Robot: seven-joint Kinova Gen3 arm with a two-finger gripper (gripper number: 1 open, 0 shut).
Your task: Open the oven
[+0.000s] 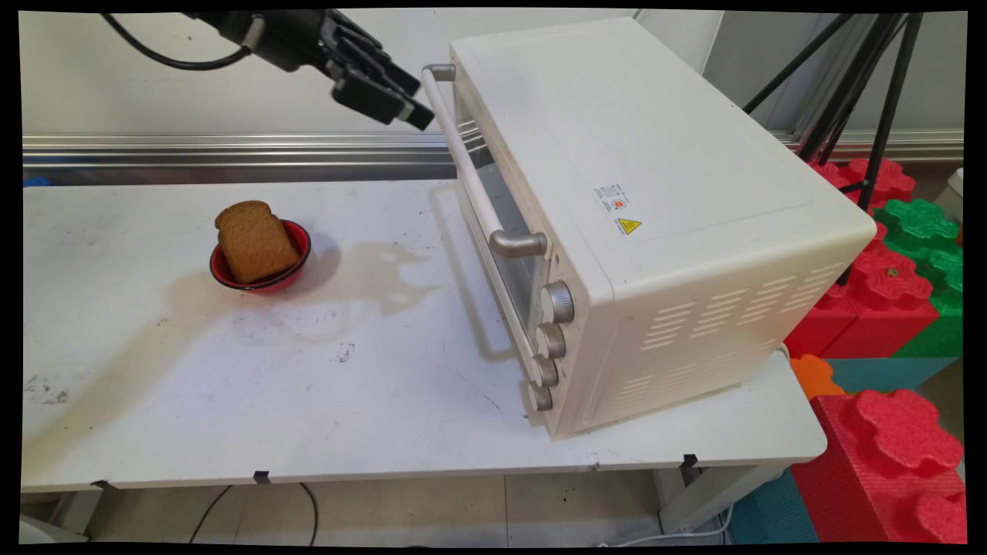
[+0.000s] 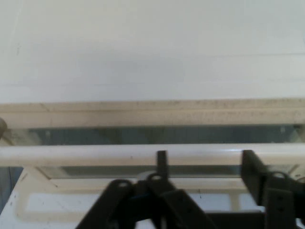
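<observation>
hovering at the far end of the toaster oven's [image 1: 655, 208] door handle [image 1: 470, 169], the gripper [image 1: 412, 108] has its fingers apart, the bar just ahead of them in the hand view and not yet clamped. the door is shut. well apart to the left, a slice of brown bread [image 1: 254, 240] sits in a red bowl [image 1: 297, 266] on the white table [image 1: 308, 401].

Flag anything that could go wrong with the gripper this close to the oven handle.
The gripper is at the far end of the oven's handle, so a pull there may twist the oven rather than swing its door squarely. The oven sits near the table's right edge and could slide. An opening door would likely sweep toward the bowl with bread.
</observation>
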